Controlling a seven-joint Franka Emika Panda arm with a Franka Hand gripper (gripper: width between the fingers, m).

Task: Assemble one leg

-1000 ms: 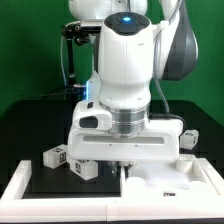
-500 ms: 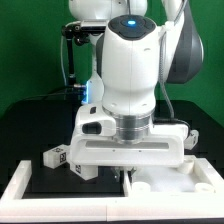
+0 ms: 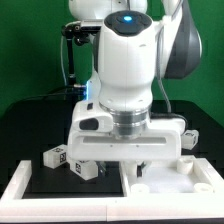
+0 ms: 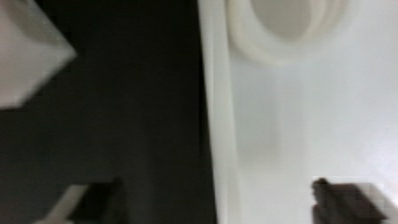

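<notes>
My gripper (image 3: 131, 170) hangs low over the near-left edge of the flat white tabletop piece (image 3: 176, 176), at the exterior view's lower right. In the wrist view the gripper (image 4: 222, 200) is open and empty. One dark fingertip (image 4: 93, 200) is over the black mat and the other over the white tabletop (image 4: 302, 120), so the jaws straddle its edge. A round recess (image 4: 294, 30) shows in the tabletop. Two white legs with marker tags (image 3: 56, 155) (image 3: 85, 170) lie on the mat to the exterior view's left.
Another white tagged part (image 3: 186, 140) sits behind the hand on the exterior view's right. A white raised border (image 3: 40, 198) runs along the front and left of the black mat (image 3: 40, 170). The arm's body hides the middle of the work area.
The hand has stayed almost still. The gripper was nearly closed and is now opening, and the parts have not moved.
</notes>
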